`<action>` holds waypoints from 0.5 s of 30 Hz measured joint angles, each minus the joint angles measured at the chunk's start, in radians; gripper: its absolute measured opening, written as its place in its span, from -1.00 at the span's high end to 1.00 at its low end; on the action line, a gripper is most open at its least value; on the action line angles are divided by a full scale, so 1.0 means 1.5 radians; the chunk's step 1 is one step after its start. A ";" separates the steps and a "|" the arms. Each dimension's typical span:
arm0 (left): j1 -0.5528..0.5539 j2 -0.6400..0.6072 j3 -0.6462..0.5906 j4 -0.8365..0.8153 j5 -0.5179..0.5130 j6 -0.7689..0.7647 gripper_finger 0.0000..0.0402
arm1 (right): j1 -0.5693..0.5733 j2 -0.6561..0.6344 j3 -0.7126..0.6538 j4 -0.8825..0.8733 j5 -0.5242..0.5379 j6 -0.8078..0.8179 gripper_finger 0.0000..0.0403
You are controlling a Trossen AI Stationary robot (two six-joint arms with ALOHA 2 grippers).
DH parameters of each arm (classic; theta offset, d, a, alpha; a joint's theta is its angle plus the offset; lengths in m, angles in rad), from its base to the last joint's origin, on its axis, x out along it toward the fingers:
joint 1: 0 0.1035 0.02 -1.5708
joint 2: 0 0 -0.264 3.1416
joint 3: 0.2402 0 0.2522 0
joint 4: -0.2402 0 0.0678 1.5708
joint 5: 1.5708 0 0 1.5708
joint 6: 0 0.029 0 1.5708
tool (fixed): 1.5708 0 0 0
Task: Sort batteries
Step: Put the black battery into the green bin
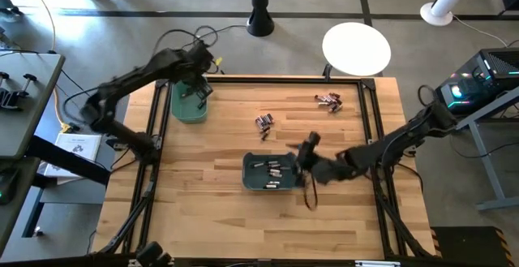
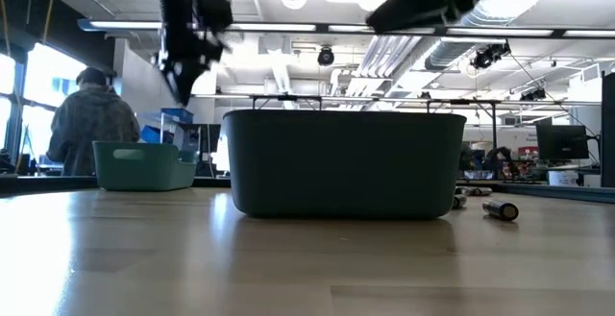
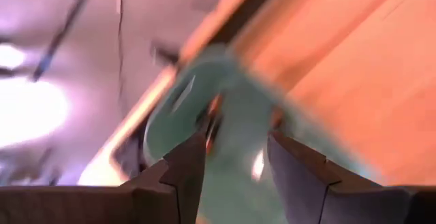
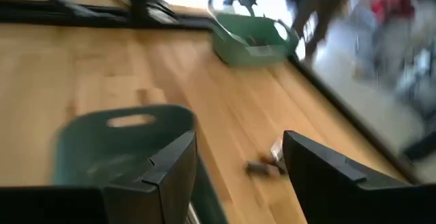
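Note:
Loose batteries lie in two small heaps (image 1: 263, 122) (image 1: 329, 100) on the wooden table, and more lie inside the dark teal bin (image 1: 250, 172). My left gripper (image 1: 201, 94) hangs open above the light green bin (image 1: 183, 105) at the table's far left; in its wrist view the open fingers (image 3: 235, 149) frame the blurred green bin (image 3: 238, 108). My right gripper (image 1: 306, 148) stands open just right of the teal bin (image 4: 122, 139), above the table, with nothing between its fingers (image 4: 238, 157). A few batteries (image 4: 266, 165) lie on the table beyond its fingers.
In the low view the teal bin (image 2: 341, 162) stands in the middle, the green bin (image 2: 144, 167) to its left, and batteries (image 2: 500, 208) lie to its right. A black frame (image 1: 369, 113) edges the table. A person (image 2: 91, 114) sits beyond the table.

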 joint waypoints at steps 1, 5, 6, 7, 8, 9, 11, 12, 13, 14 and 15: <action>-0.013 -0.025 -0.001 0.026 0.013 0.003 0.26 | -0.020 -0.014 0.000 -0.035 -0.011 0.041 -0.05; -0.078 -0.122 -0.050 0.166 0.056 0.021 0.26 | -0.108 -0.087 0.007 -0.226 -0.110 0.223 -0.05; -0.097 -0.145 -0.071 0.204 0.069 0.033 0.26 | -0.126 -0.104 0.015 -0.284 -0.155 0.242 -0.05; -0.115 -0.165 -0.091 0.236 0.086 0.044 0.26 | -0.133 -0.120 0.021 -0.336 -0.198 0.256 -0.05; -0.133 -0.184 -0.112 0.263 0.099 0.054 0.26 | -0.130 -0.132 0.022 -0.377 -0.235 0.275 -0.05; -0.150 -0.203 -0.131 0.287 0.112 0.058 0.26 | -0.118 -0.141 0.022 -0.410 -0.265 0.300 -0.05; -0.180 -0.236 -0.165 0.328 0.124 0.055 0.26 | -0.080 -0.142 0.022 -0.448 -0.299 0.367 -0.05; -0.196 -0.251 -0.183 0.348 0.125 0.044 0.26 | -0.054 -0.137 0.022 -0.454 -0.301 0.399 -0.05; -0.210 -0.265 -0.200 0.369 0.124 0.033 0.26 | -0.027 -0.129 0.020 -0.448 -0.295 0.428 -0.05; -0.225 -0.279 -0.220 0.395 0.124 0.027 0.26 | 0.002 -0.116 0.019 -0.435 -0.279 0.453 -0.05; -0.240 -0.292 -0.243 0.421 0.125 0.024 0.26 | 0.033 -0.095 0.019 -0.422 -0.251 0.479 -0.05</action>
